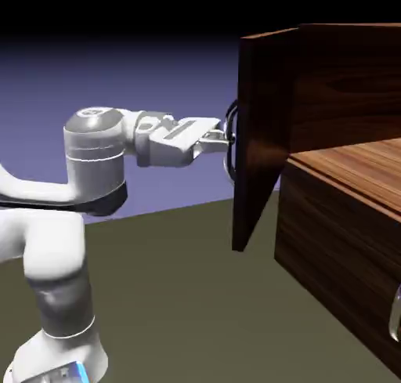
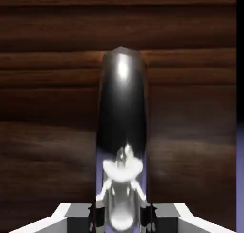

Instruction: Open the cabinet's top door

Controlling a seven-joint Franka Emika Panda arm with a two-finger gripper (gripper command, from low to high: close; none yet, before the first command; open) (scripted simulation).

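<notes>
The cabinet [image 1: 337, 217] is a dark brown wood-grain box at the exterior view's right. Its top door [image 1: 262, 131] stands swung out from the cabinet front, its outer face toward the arm. The door's curved silver handle [image 1: 230, 139] sits on its outer face. My gripper [image 1: 222, 138] reaches in level from the left and is shut on that handle. In the hand view the handle [image 2: 122, 127] fills the middle as a shiny upright bar between the grey fingertips [image 2: 97, 217], with the door's wood [image 2: 47, 108] behind it.
The lower panel carries its own silver handle [image 1: 394, 319] at the exterior view's right edge. The white arm [image 1: 55, 240] rises from the lower left over the olive table [image 1: 180, 295].
</notes>
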